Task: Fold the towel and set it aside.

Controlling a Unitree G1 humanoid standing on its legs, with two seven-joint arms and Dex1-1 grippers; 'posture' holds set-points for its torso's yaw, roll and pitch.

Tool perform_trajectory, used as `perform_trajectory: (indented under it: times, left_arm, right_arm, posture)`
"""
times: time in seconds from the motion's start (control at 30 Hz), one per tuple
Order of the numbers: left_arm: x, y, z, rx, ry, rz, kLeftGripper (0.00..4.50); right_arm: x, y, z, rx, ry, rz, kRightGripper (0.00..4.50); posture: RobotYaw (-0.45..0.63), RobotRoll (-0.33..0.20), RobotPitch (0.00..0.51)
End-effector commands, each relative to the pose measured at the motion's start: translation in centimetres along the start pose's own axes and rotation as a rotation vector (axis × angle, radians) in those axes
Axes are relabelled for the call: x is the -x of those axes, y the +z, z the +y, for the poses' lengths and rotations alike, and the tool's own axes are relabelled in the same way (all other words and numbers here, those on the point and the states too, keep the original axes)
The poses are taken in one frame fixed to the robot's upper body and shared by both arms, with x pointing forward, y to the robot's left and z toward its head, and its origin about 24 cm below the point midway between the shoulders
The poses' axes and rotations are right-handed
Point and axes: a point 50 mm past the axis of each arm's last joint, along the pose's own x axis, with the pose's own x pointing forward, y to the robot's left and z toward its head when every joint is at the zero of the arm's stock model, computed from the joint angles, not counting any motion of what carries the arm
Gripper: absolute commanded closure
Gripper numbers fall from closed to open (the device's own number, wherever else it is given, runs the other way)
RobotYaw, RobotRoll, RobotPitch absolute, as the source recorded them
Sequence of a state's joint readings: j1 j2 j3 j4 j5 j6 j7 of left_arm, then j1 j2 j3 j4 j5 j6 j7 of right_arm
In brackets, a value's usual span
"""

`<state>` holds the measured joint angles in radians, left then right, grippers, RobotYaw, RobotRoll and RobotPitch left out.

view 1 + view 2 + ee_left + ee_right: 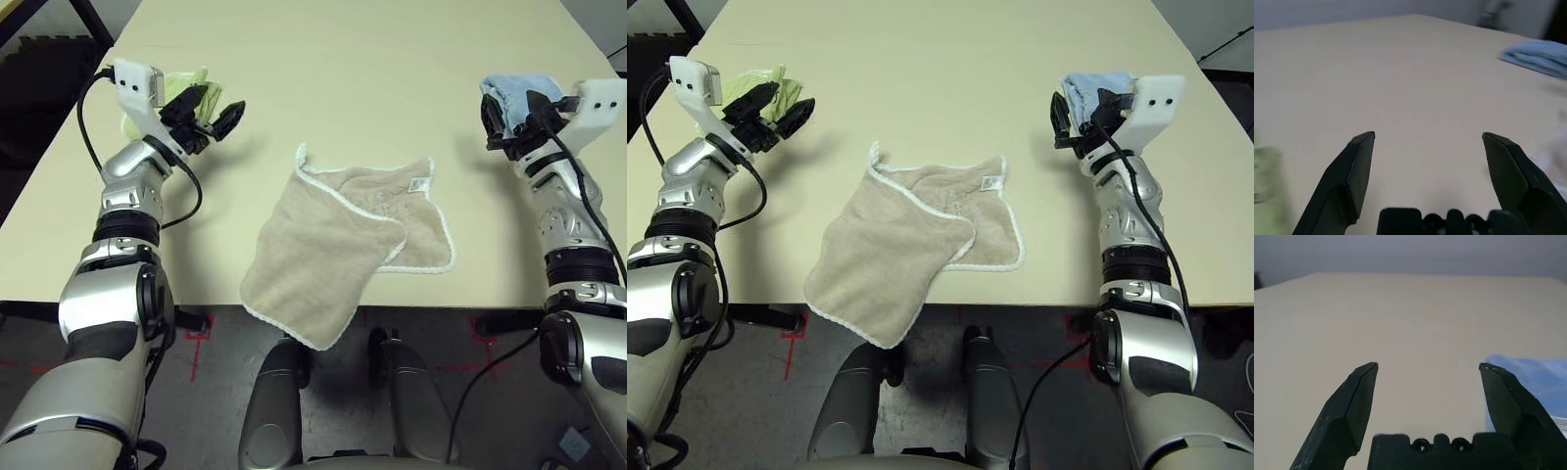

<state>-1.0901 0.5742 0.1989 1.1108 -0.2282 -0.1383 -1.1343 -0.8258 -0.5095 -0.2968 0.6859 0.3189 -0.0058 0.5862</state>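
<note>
The beige towel (pixel 343 240) with white edging lies in the middle of the table, partly folded, one corner hanging over the front edge. Its small white tag (pixel 418 185) faces up near the far right corner. My left gripper (pixel 217 110) hovers open at the table's left, well clear of the towel. My right gripper (pixel 1065 116) is raised open at the right, also apart from it. In the wrist views both grippers' fingers (pixel 1352 171) (pixel 1352 406) stand wide apart with nothing between them.
A lime green folded towel (pixel 186 88) lies behind my left gripper. A light blue folded towel (pixel 514 93) lies behind my right gripper. The cream table (pixel 343 59) stretches bare beyond the towel. The front edge runs just under the towel.
</note>
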Motion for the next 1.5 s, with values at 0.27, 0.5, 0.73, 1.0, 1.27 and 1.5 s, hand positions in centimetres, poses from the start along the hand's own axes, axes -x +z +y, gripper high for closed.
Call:
perform_trajectory:
  times: [0.27,0.5,0.73,1.0,1.27,1.5]
  left_arm:
    - [0.8,0.7,-2.2,-0.094,-0.449,0.164,0.05]
    - [0.8,0.7,-3.1,-0.107,-0.502,0.153,0.05]
    - [0.7,1.0,-3.9,-0.096,-0.518,0.131,0.05]
    - [0.7,0.8,-4.3,-0.079,-0.523,0.128,0.05]
    - [0.4,0.6,-4.5,-0.073,-0.527,0.128,0.05]
    - [0.5,0.5,-4.5,-0.069,-0.53,0.133,0.0]
  right_arm:
    - [-1.4,1.3,1.5,-0.14,0.382,0.328,0.0]
    - [-3.0,1.6,3.9,-0.193,0.459,0.603,0.0]
    - [-3.3,1.6,5.1,-0.307,0.483,0.689,0.0]
    - [-1.9,2.0,4.9,-0.458,0.468,0.773,0.0]
    - [-1.9,1.3,5.9,-0.506,0.461,0.811,0.0]
    - [-2.1,0.4,6.3,-0.525,0.457,0.834,0.98]
  posture:
    - [-0.02,0.0,0.259]
    - [0.01,0.0,0.258]
    - [0.04,0.0,0.259]
    - [0.02,0.0,0.263]
    - [0.02,0.0,0.274]
    - [0.03,0.0,0.278]
